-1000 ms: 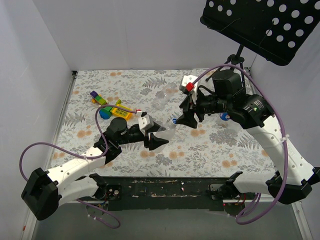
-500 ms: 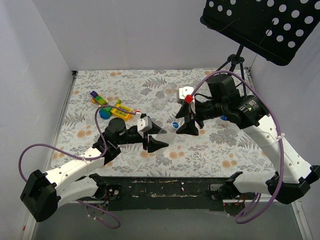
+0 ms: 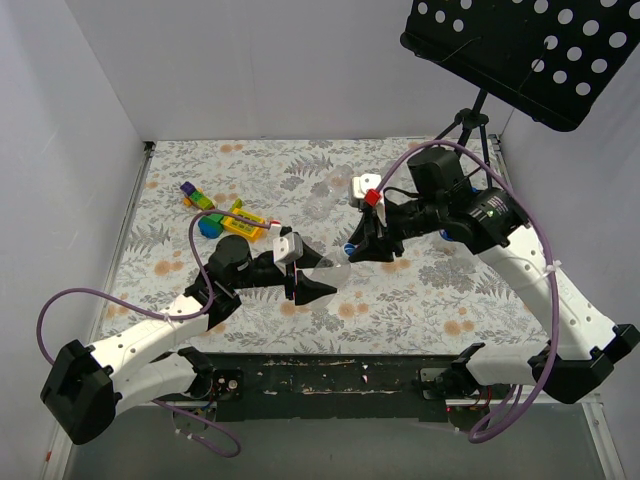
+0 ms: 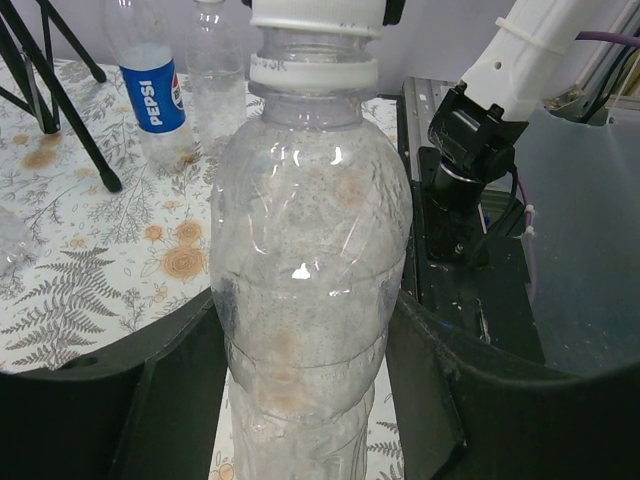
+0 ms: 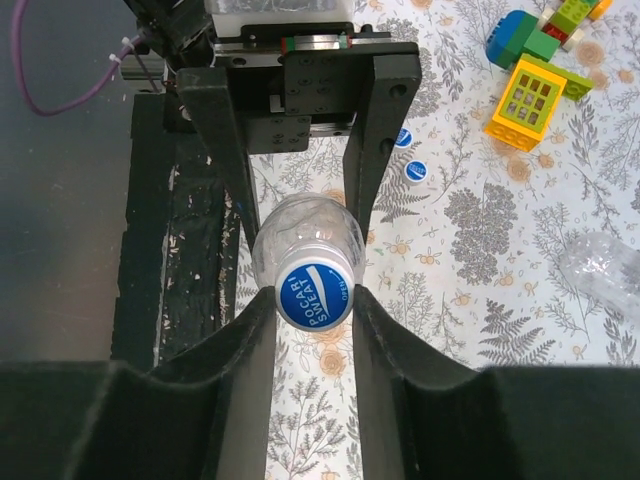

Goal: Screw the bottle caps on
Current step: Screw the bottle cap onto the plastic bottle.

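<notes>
One clear bottle [image 4: 310, 260], pinched in my left jaws; one blue cap [image 5: 313, 290] on its neck, pinched between my right jaws; two loose caps [image 5: 414, 171] near the bottle.

Centre of table [image 3: 250, 160]: bottle [image 4: 310, 230] held above the surface, body between the fingers of the left gripper [image 3: 320, 272], neck pointing right. Cap [image 5: 313, 292] sits on its mouth, pinched between the fingers of the right gripper [image 3: 358, 248], which comes in from the right.

Far left: toy blocks [image 3: 225, 215] in a cluster on the table. Two loose caps [image 5: 415, 171] between them and the left gripper.

Far right corner: stand [image 3: 470, 120]. Labelled bottle [image 4: 150, 90] near its legs, second bottle [image 4: 215, 60] just beside it.
</notes>
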Robot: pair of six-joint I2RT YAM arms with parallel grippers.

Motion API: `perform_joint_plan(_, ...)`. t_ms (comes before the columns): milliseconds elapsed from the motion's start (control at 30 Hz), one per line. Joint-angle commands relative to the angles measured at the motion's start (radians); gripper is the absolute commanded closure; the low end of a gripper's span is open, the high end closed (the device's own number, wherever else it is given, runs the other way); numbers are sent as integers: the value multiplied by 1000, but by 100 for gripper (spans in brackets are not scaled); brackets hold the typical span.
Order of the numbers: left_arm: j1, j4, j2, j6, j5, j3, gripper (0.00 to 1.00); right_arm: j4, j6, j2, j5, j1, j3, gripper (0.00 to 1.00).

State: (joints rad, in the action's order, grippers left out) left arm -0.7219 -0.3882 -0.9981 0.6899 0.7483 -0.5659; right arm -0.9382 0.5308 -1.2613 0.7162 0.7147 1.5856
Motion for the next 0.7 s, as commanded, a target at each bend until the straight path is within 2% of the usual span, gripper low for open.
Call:
perform_joint_plan(0, 7, 5, 30, -15, -4, -45, 90, 12, -3, -10, 19, 0, 1, 72)
perform_joint_plan(67, 6, 55, 32, -55, -20, -60, 91, -7, -5, -19, 3, 2, 11, 85)
perform_joint_plan(167, 6, 123, 38, -124, -65, -77, 91, -53, -12, -39, -40, 15, 36, 94)
perform_joint_plan(400, 6, 212, 52, -214, -116, -97, 92, -116, -46, -96, -182, 83, 59, 99)
perform_joint_plan(667, 6, 210, 61, -225, -118, -91, 92, -99, -84, -121, -234, 108, 65, 99)
